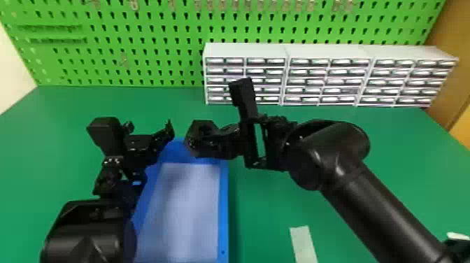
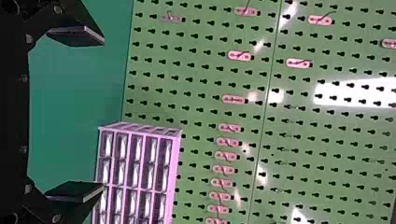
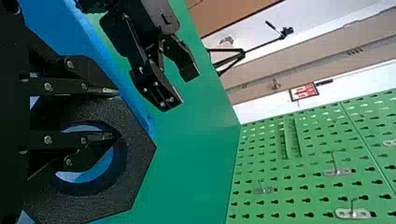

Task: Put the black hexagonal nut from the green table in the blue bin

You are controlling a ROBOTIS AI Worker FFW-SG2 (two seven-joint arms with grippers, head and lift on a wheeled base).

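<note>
The black hexagonal nut [image 1: 196, 141] is over the far end of the blue bin [image 1: 223, 213], held by my right gripper [image 1: 218, 140]. In the right wrist view, my right gripper [image 3: 111, 113] is shut on one side of the nut [image 3: 133, 172], one finger through its hole and the other against its outer edge; the bin's blue wall [image 3: 95, 35] passes behind. My left gripper [image 1: 162, 138] is just left of the nut, by the bin's far left corner, apart from it. In the left wrist view my left gripper [image 2: 77, 114] stands open, nothing between its fingers.
White drawer cabinets [image 1: 286, 52] stand along the back of the green table [image 1: 262, 217], against a green pegboard [image 1: 140, 45]. A pale strip [image 1: 303, 244] lies on the table right of the bin. My right forearm crosses the table's right side.
</note>
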